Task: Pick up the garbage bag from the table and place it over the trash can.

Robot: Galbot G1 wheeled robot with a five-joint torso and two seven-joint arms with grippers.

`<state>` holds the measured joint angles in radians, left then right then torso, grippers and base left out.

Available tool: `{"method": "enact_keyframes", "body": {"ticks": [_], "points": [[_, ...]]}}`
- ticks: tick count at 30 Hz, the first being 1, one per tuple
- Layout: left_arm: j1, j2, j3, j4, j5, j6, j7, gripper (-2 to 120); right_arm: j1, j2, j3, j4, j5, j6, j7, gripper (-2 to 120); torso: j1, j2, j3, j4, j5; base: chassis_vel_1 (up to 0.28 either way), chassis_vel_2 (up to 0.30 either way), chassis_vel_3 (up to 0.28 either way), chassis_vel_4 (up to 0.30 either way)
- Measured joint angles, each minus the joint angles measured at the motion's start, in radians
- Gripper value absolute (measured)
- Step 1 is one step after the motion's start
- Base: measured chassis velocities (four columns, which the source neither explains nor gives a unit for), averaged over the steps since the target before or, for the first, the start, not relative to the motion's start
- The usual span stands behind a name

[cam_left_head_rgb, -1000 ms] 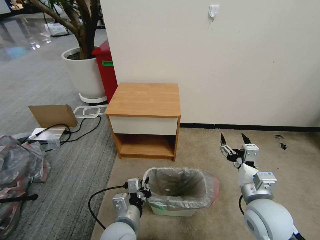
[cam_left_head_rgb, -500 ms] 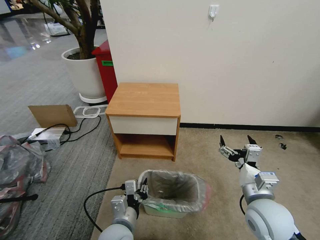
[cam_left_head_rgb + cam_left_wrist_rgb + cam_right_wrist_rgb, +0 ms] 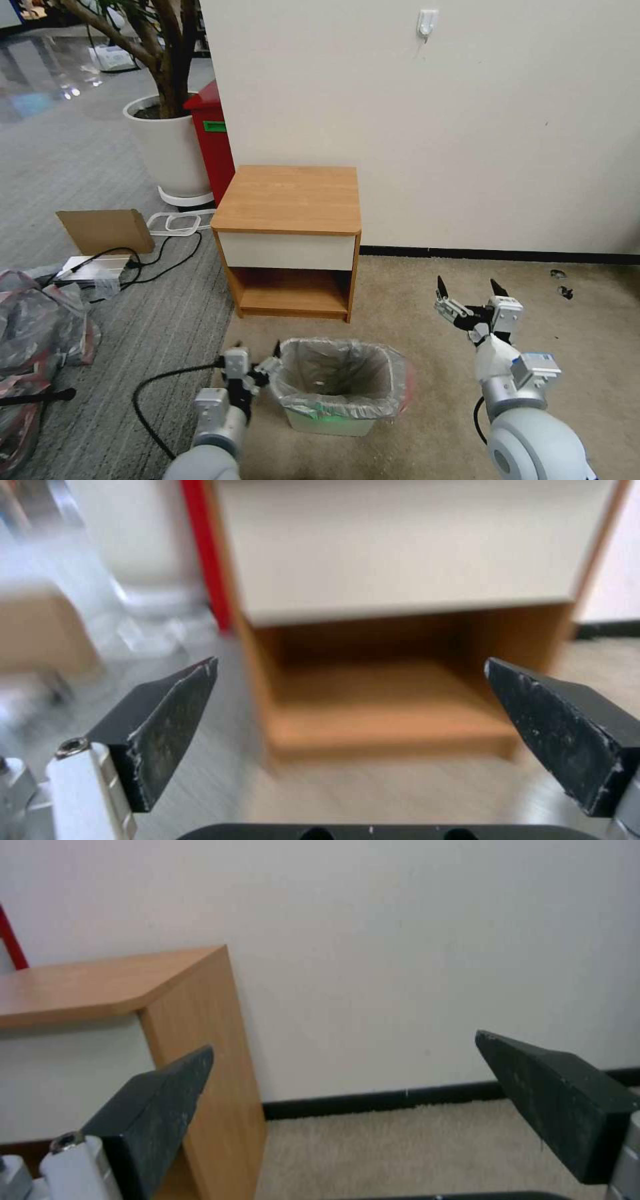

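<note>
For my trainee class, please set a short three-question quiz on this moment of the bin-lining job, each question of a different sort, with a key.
1. True or false: the garbage bag lies on top of the table.
2. Multiple choice: the left gripper is A) shut on the bag's rim, B) open beside the trash can, C) inside the can.
3. Fill in: the right gripper hovers open above the ____, apart from the can.

Key: 1 false, the bag lines the can, its rim folded over the edge. 2 B, the left wrist view shows its fingers spread with nothing between. 3 carpet.
</note>
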<state>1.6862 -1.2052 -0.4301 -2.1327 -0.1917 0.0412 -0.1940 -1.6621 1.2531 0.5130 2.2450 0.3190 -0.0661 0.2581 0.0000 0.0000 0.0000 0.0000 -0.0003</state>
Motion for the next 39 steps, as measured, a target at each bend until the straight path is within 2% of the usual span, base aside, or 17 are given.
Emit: {"method": "enact_keyframes", "body": {"ticks": [1, 5, 6, 8, 9, 11, 16, 39], "points": [[0.0, 0.0, 0.0, 0.0, 0.0, 0.0, 0.0, 99, 0.0, 0.0, 0.0, 0.0, 0.0, 0.0, 0.0, 100, 0.0, 0.0, 0.0, 0.0, 0.0, 0.0, 0.0, 0.0, 0.0], [0.109, -0.011, -0.192, -0.057, 0.054, -0.064, 0.076, 100, -0.08, 0.024, 0.025, 0.005, -0.005, 0.067, -0.027, 100, 0.0, 0.0, 0.0, -0.0001, 0.0001, 0.0, 0.0, 0.0, 0.0], [0.109, -0.011, -0.192, -0.057, 0.054, -0.064, 0.076, 100, -0.08, 0.024, 0.025, 0.005, -0.005, 0.067, -0.027, 100, 0.0, 0.0, 0.0, -0.0001, 0.0001, 0.0, 0.0, 0.0, 0.0], [0.189, -0.033, -0.271, -0.086, 0.058, -0.093, 0.113, 100, -0.106, 0.025, 0.031, 0.0, -0.007, 0.101, -0.024, 100, 0.0, 0.0, 0.0, 0.0002, 0.0004, 0.0, 0.0, 0.0, 0.0], [0.189, -0.033, -0.271, -0.086, 0.058, -0.093, 0.113, 100, -0.106, 0.025, 0.031, 0.0, -0.007, 0.101, -0.024, 100, 0.0, 0.0, 0.0, 0.0002, 0.0004, 0.0, 0.0, 0.0, 0.0], [0.265, -0.056, -0.32, -0.115, 0.066, -0.118, 0.142, 100, -0.127, 0.032, 0.042, -0.001, -0.016, 0.123, -0.02, 100, 0.0, 0.0, 0.0, 0.0005, 0.0005, 0.0, 0.0, 0.0, 0.0], [0.303, -0.07, -0.329, -0.139, 0.079, -0.121, 0.148, 100, -0.144, 0.048, 0.055, 0.0, -0.04, 0.126, -0.018, 100, 0.0, 0.0, 0.0, 0.0, 0.0002, 0.0, 0.0, 0.0, 0.0], [0.296, -0.07, -0.319, -0.137, 0.076, -0.116, 0.142, 100, -0.141, 0.047, 0.055, 0.0, -0.041, 0.123, -0.016, 100, 0.0, 0.0, 0.0, 0.0, 0.0003, 0.0, 0.0, 0.0, 0.0]]}}
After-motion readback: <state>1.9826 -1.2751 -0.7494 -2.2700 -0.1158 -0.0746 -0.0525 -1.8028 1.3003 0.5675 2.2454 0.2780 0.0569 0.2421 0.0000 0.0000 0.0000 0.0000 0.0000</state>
